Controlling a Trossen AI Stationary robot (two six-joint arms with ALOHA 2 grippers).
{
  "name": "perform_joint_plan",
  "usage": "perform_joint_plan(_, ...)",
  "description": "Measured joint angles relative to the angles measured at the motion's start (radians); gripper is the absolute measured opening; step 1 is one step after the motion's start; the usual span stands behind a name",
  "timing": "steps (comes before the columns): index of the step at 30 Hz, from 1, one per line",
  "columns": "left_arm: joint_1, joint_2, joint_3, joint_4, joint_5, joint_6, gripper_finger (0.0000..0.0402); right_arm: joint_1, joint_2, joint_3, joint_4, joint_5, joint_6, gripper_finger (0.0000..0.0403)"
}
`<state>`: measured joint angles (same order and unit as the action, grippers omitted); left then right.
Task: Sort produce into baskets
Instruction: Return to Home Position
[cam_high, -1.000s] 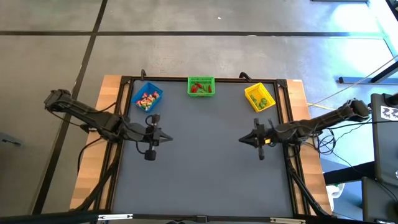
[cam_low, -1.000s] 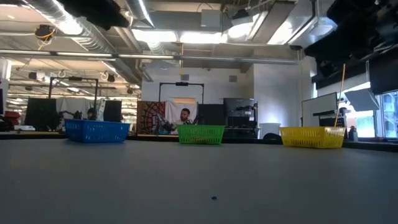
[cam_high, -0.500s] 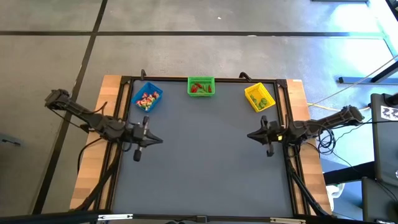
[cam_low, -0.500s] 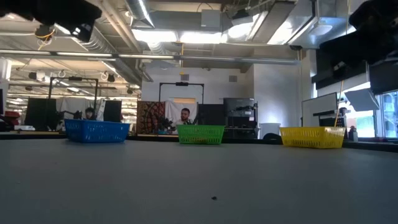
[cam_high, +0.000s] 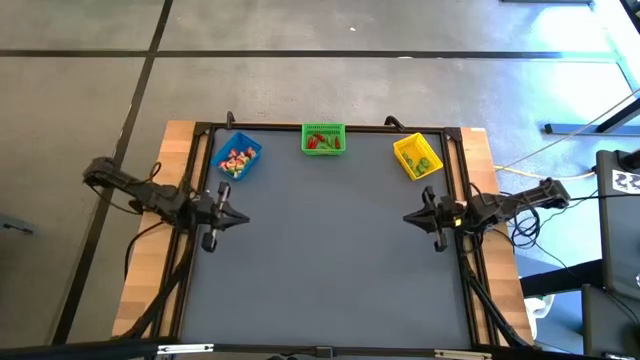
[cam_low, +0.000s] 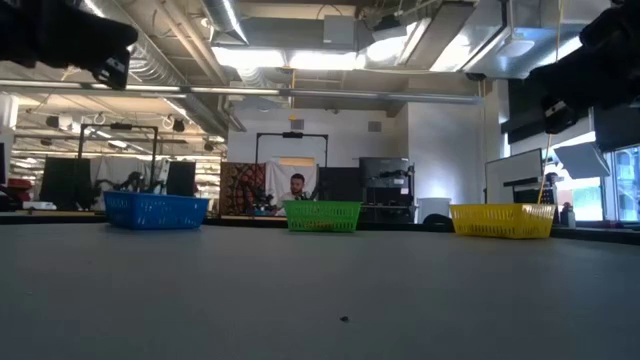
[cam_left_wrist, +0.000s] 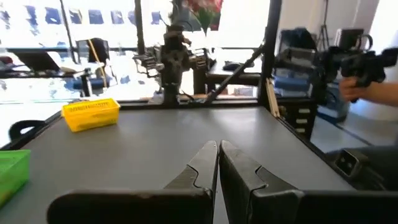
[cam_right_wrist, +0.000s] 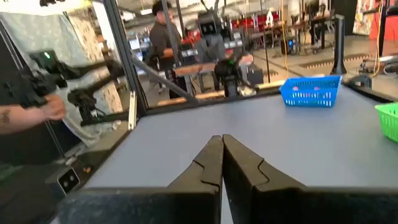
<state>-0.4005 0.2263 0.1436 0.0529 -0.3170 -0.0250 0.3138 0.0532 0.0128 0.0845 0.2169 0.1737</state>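
The left tool (cam_high: 244, 221) hangs over the left edge of the bench (cam_high: 330, 275), its fingers (cam_left_wrist: 202, 165) pressed narrow with nothing between them. The right tool (cam_high: 406, 217) hangs over the right edge, also pinched together and empty. Both point inward across the dark bench top, well apart from each other.

The blue basket (cam_high: 238, 159) stands at the far left corner, just beyond the left tool. The green basket (cam_high: 323, 139) sits at the middle of the far edge. The yellow basket (cam_high: 417, 157) stands at the far right, turned askew. All the produce (cam_high: 236, 162) lies inside them: red and whitish in the blue, mostly red in the green, green in the yellow.

A black frame (cam_high: 330, 127) borders the bench. A white tag (cam_high: 625, 181) at the right is too small to read.
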Motion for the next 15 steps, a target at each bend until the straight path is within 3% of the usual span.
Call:
perform_joint_plan(6,0.079,-0.216,-0.067,-0.046,0.004,0.032,0.0013,0.000,-0.051,-0.002,-0.025,-0.020,-0.010,0.0011)
perform_joint_plan(12,0.214,-0.220,-0.136,-0.015,0.128,0.022,0.0003,0.000,-0.051,-0.003,-0.025,-0.018,-0.027,0.0011)
perform_joint_plan(15,0.291,-0.223,-0.136,-0.007,0.247,0.024,0.0003,0.000,-0.051,-0.003,-0.027,-0.018,-0.027,0.0011)
